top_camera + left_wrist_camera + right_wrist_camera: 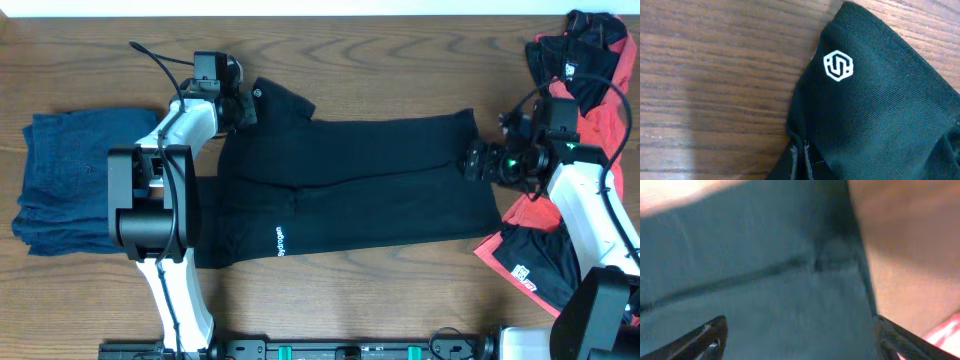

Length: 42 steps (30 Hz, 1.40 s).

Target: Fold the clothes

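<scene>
Black pants (350, 190) flat on table (400, 60), left fingers (244, 108) pinching their far left corner, right fingers (700, 335) wide over right hem, folded blue cloth (70, 180) left

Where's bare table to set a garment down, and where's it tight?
Bare table runs along the far edge beyond the black pants and along the near edge before them; also beyond the blue folded garment. Crowded: the right side, with the red and black pile.
</scene>
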Each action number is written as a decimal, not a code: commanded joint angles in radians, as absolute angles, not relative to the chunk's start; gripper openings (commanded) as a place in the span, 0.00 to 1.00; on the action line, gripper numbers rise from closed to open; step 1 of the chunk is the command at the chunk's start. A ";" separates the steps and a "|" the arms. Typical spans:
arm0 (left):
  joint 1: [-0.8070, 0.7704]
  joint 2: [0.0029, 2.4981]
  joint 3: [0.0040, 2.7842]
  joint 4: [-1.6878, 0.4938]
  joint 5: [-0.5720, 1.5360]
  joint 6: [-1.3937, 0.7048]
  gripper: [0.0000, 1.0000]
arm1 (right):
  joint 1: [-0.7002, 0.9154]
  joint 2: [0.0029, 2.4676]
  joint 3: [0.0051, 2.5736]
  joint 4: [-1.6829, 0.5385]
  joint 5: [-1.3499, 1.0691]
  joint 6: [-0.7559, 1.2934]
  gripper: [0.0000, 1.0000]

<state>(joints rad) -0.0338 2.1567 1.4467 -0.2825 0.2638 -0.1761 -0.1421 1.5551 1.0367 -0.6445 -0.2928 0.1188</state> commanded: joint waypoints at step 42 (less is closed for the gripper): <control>-0.029 2.114 1.461 -0.390 0.280 -0.335 0.06 | -0.057 2.128 1.038 0.231 -0.244 0.096 0.72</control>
